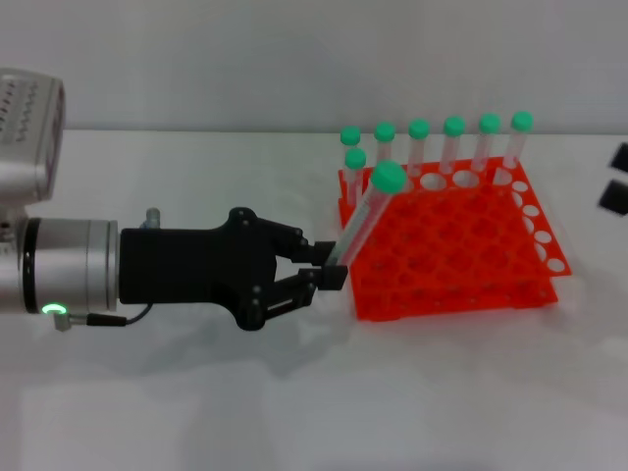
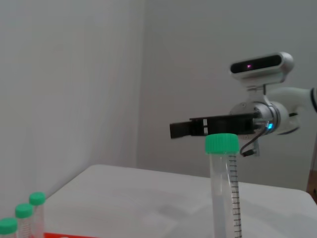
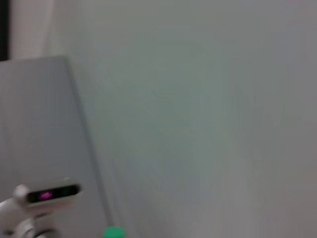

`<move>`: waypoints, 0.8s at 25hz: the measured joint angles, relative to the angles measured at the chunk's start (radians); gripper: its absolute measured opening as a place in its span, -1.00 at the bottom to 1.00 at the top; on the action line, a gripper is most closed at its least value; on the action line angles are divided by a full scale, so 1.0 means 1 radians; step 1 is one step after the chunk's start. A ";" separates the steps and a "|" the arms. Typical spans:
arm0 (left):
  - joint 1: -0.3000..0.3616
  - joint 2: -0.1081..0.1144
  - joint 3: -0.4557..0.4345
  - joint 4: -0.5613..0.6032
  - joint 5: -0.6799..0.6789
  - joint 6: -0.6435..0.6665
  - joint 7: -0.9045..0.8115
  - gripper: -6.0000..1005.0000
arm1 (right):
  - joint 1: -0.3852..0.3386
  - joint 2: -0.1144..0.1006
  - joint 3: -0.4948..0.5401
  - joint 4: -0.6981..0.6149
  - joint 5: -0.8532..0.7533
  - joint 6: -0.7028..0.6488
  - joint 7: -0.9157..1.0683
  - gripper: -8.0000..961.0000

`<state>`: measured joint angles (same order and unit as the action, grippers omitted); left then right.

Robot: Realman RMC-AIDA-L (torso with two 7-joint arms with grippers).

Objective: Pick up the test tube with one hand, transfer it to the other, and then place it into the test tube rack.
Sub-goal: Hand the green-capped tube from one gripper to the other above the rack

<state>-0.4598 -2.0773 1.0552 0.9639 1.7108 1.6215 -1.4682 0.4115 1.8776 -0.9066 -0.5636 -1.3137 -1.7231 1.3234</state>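
Observation:
My left gripper (image 1: 330, 267), black on a silver wrist with a green light, is shut on the lower part of the test tube (image 1: 361, 221). The tube is clear with a green cap and leans up and to the right, just left of the orange-red test tube rack (image 1: 461, 265) and above the table. In the left wrist view the tube (image 2: 224, 198) stands close up. My right gripper (image 1: 616, 177) shows only as two separate black fingertips at the right edge, apart from the tube. It also shows far off in the left wrist view (image 2: 179, 130).
Several green-capped tubes (image 1: 453, 142) stand in the rack's back row, and one more (image 1: 354, 172) at its left edge. The rack sits on a white table (image 1: 196, 392). A pale wall stands behind.

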 joint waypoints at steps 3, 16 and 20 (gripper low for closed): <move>0.000 -0.001 0.002 -0.026 -0.008 0.000 0.024 -0.60 | 0.031 0.008 -0.011 -0.015 -0.049 -0.017 0.030 0.46; 0.001 -0.003 0.038 -0.050 -0.045 -0.005 0.064 -0.59 | 0.100 0.092 -0.117 -0.017 -0.073 -0.008 0.052 0.46; -0.005 -0.004 0.063 -0.050 -0.045 -0.007 0.065 -0.59 | 0.107 0.115 -0.119 -0.017 -0.077 0.014 0.048 0.46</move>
<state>-0.4647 -2.0817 1.1180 0.9141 1.6658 1.6142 -1.4033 0.5190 1.9929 -1.0254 -0.5806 -1.3909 -1.7091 1.3719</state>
